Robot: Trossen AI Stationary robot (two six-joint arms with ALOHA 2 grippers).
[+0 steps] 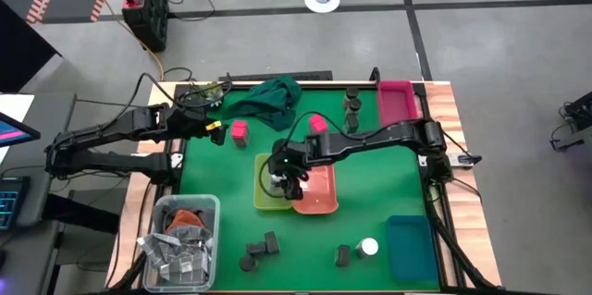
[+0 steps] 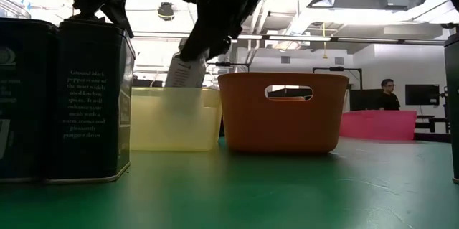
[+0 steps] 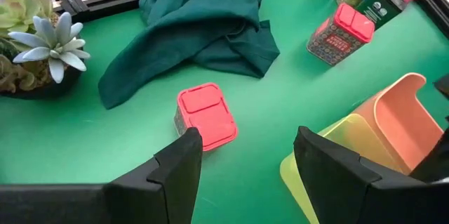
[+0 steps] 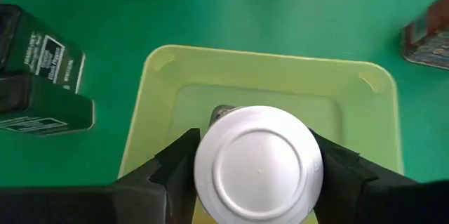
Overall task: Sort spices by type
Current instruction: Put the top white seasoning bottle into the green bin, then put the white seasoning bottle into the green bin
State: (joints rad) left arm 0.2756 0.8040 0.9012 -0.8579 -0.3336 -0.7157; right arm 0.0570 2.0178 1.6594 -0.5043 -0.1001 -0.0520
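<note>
A white-topped round jar [image 4: 258, 165] sits clamped between the two dark fingers [image 4: 172, 164] of the right claw [image 1: 286, 179], its flat lid filling the gap between them. Jar and claw hang over the pale yellow plastic bin [image 4: 163, 90], with the jar's lower part at the level of the bin's rim in the low view. This bin stands near the centre of the green surface [image 1: 388, 184], touching an orange plastic bin [image 1: 319, 198] at its 3 o'clock side.

Out at about 10 o'clock from the yellow bin, a pink boxy pack [image 3: 205, 116] with a pink lid lies on the surface just ahead of the left claw [image 3: 245, 157], whose fingers stand wide apart and hold nothing. A second pink-lidded pack [image 3: 342, 33] stands farther off, beside a crumpled dark green cloth [image 3: 203, 27]. Dark grey blocky packs [image 1: 262, 245] rest toward 6 o'clock, and another white-topped jar [image 1: 369, 248] near 5 o'clock.
</note>
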